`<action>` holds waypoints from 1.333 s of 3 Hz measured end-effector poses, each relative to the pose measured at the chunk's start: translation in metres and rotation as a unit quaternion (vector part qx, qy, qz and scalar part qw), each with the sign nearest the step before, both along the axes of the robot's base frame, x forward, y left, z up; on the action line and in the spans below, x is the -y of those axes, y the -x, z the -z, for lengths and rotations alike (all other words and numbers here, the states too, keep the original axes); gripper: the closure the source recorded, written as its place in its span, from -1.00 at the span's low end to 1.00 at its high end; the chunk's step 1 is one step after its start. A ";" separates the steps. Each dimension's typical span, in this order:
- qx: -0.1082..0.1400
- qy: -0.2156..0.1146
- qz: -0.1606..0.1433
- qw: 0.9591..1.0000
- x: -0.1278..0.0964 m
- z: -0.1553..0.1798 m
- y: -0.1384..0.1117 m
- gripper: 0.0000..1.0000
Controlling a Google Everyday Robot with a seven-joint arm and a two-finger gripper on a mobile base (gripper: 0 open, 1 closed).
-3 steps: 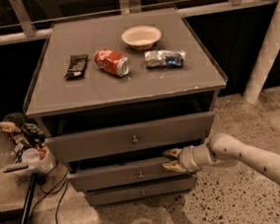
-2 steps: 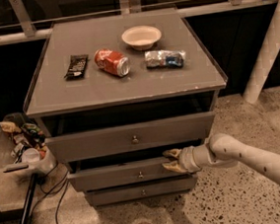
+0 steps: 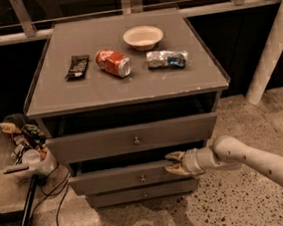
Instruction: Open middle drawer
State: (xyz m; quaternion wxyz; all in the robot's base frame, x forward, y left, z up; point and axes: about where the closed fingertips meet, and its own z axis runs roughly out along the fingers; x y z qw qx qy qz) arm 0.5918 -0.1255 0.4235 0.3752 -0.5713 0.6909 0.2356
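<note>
The cabinet has three drawers, each with one round knob. The top drawer stands pulled out past the top's front edge. The middle drawer sits below it at 6 o'clock, out a little, with a dark gap along its upper edge. The bottom drawer has the thinnest front and sits nearly flush.

The gripper is at the upper edge of the middle drawer's front, to 3 o'clock of its knob. Whether its jaws are clenched or released cannot be told. The arm comes in from 4 o'clock over the floor — bare speckled ground in front of the drawers and on the right.

Four things lie on the top, well back from its front edge: one bowl at 12 o'clock, one can on its side at centre, one dark wrapper at 9 o'clock and one crumpled packet at 3 o'clock.

One cluttered bin crowds the cabinet at 8 o'clock, with cables below it. One white post leans at 2 o'clock — well apart from the arm.
</note>
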 end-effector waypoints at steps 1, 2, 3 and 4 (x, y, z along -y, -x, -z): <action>0.000 -0.004 0.000 1.000 0.006 0.004 0.012 1.00; 0.000 -0.004 0.000 1.000 0.005 0.001 0.013 1.00; 0.000 -0.004 0.000 1.000 0.005 0.001 0.013 0.62; 0.000 -0.004 0.000 1.000 0.005 0.001 0.013 0.16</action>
